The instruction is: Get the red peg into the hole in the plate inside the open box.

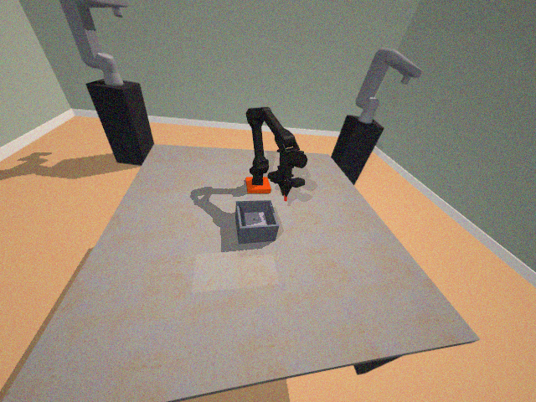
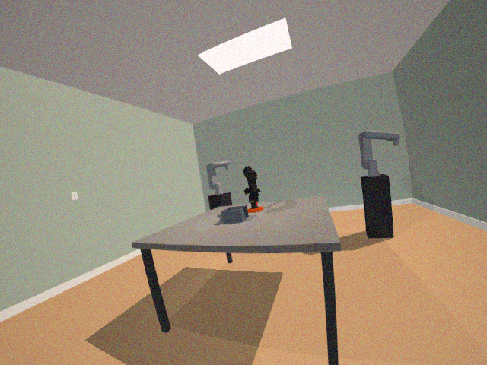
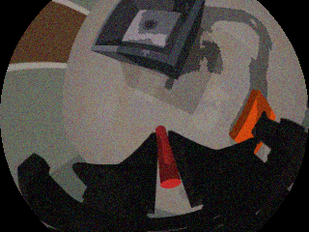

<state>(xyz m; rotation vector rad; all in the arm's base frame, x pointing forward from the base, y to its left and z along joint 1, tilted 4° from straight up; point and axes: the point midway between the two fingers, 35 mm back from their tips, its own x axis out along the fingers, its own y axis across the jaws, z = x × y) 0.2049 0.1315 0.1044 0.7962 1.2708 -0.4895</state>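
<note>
The red peg (image 1: 285,198) (image 3: 166,159) is between the fingers of my gripper (image 1: 285,193) (image 3: 161,134), which is shut on it. In the wrist view the peg runs lengthwise between the fingers, and its far end shows just past the tips. In the top view its lower end sticks out below the fingertips; I cannot tell whether it touches the table. The open grey-blue box (image 1: 257,234) (image 2: 233,215) (image 3: 188,44) stands beside the gripper, left and nearer the camera in the top view. A light plate (image 3: 134,34) with a dark round hole (image 3: 151,22) shows inside it, with no peg in the hole.
The arm's orange base (image 1: 258,186) (image 2: 255,210) (image 3: 245,120) stands behind the box on the grey table (image 1: 328,276) (image 2: 283,231). Two grey arms on black pedestals (image 1: 122,125) (image 1: 358,142) stand beyond the table. Shadows of the arm fall on the table and the box.
</note>
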